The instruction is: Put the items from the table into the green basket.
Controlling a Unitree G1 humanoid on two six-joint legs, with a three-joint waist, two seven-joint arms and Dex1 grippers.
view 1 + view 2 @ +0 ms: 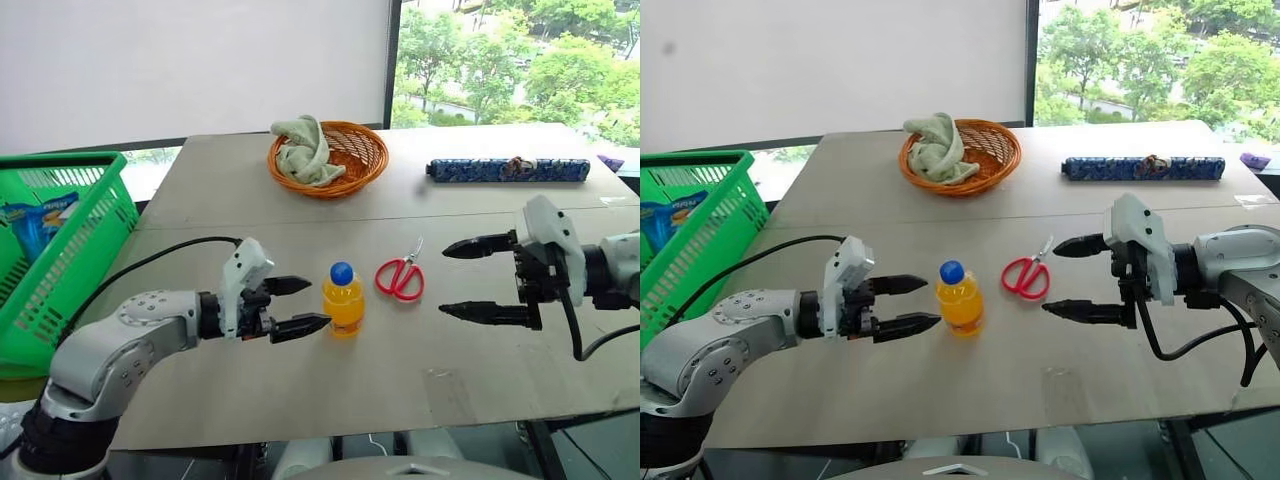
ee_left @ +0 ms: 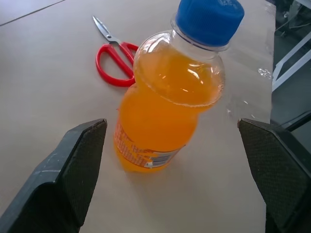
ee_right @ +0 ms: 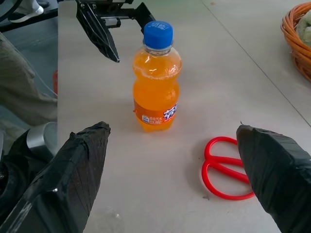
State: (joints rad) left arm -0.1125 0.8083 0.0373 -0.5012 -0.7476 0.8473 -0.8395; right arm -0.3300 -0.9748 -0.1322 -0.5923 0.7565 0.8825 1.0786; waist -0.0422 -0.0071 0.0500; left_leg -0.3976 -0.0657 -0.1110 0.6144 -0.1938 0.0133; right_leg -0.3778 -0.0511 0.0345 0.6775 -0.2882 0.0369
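Right in the middle of the table (image 1: 300, 400), a small orange drink bottle (image 1: 344, 304) with a blue cap is stood upright, so it gets used as the landmark. Just to its left the left tool (image 1: 302, 305) is held level with its two black fingers spread apart, pointed at the bottle, tips close to it but nothing gripped. Just to the right of the bottle, red-handled scissors (image 1: 401, 277) are laid flat on the table, blades aimed away from the robot. Further right of the bottle, past the scissors, the right tool (image 1: 461, 279) is hung above the table, fingers also wide apart and pointed back toward the bottle, holding nothing. Behind the bottle, a round orange wicker basket (image 1: 350, 150) with a pale green cloth (image 1: 305, 150) in it is seen. Well behind and right of the bottle a long dark printed carton (image 1: 507, 170) is laid crosswise. Far left of the bottle, off the table edge, the green basket (image 1: 60, 250) is parked with a blue packet (image 1: 40, 218) inside.
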